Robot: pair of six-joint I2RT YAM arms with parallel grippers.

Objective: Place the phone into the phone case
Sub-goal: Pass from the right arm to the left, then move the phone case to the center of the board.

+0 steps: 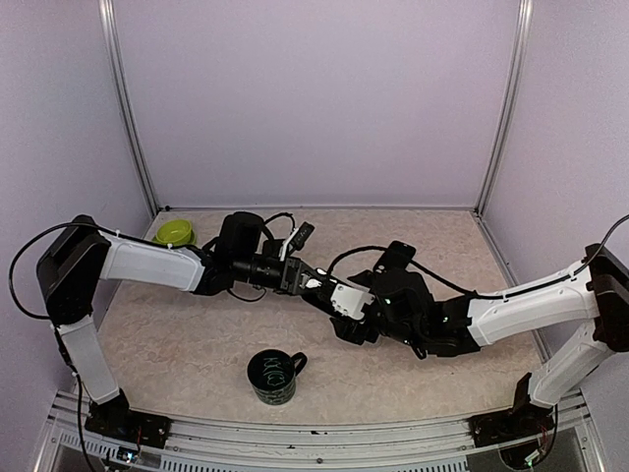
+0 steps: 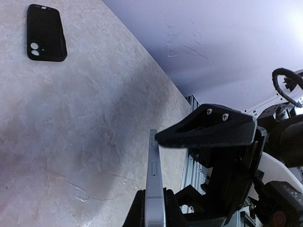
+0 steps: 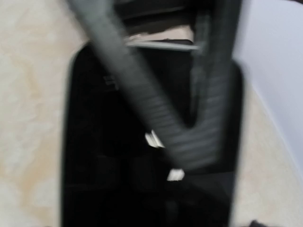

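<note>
Overhead, the left tool [image 1: 313,283] and the right tool [image 1: 352,307] meet nose to nose over the middle of the tabletop [image 1: 197,354]. The left arm reaches in from the left and the right arm from the right. From up here I cannot make out what sits between them, nor pick out the case with any certainty.

On the left wrist view the phone [image 2: 154,189] stands on its thin edge. The left tool is clamped on its lower end, and its long axis points away from the wrist. One finger [image 2: 208,130] of the right tool hangs over the phone's far end, at or just off its tip. The phone case [image 2: 45,32] lies flat on the tabletop, well apart from the phone, ahead of the left tool and off to the upper left of this view. Its long axis runs roughly the same way as the phone's. The camera cut-outs show, but which face is up I cannot tell.

On the right wrist view all is blur: a dark rounded slab, probably the phone, fills the frame close in, with the left tool's finger smeared across it. I cannot tell whether the right tool is apart or together.

Since the left tool has the phone, the carry to the case looks like that arm's job, laying the phone from edgewise to flat.
</note>
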